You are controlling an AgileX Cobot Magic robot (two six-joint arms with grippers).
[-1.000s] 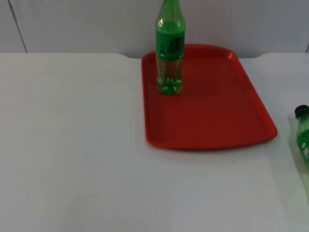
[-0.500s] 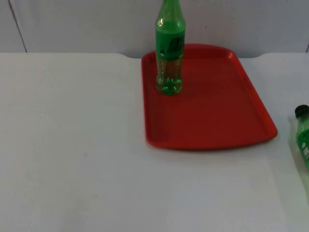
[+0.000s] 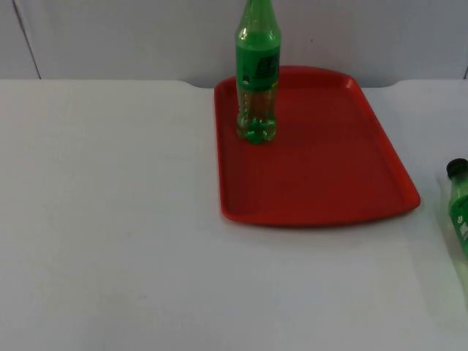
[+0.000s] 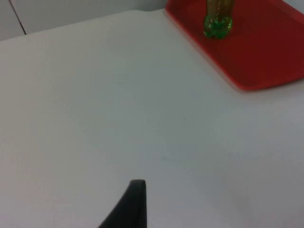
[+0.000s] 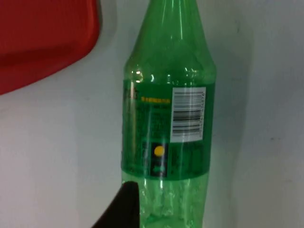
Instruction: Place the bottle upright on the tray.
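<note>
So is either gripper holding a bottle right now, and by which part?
Nothing can be seen held. One bottle stands alone on the tray; the second bottle lies on the table close under the right gripper, but no grip is visible.

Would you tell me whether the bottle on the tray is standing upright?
Upright: the bottle stands on its base on the red tray, neck pointing up. A second bottle lies on the table.

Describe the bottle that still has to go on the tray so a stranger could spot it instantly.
Start at the red tray on the white table. Right of it, off the tray, a green bottle lies on its side, black cap toward the wall. The other green bottle stands upright on the tray.
</note>
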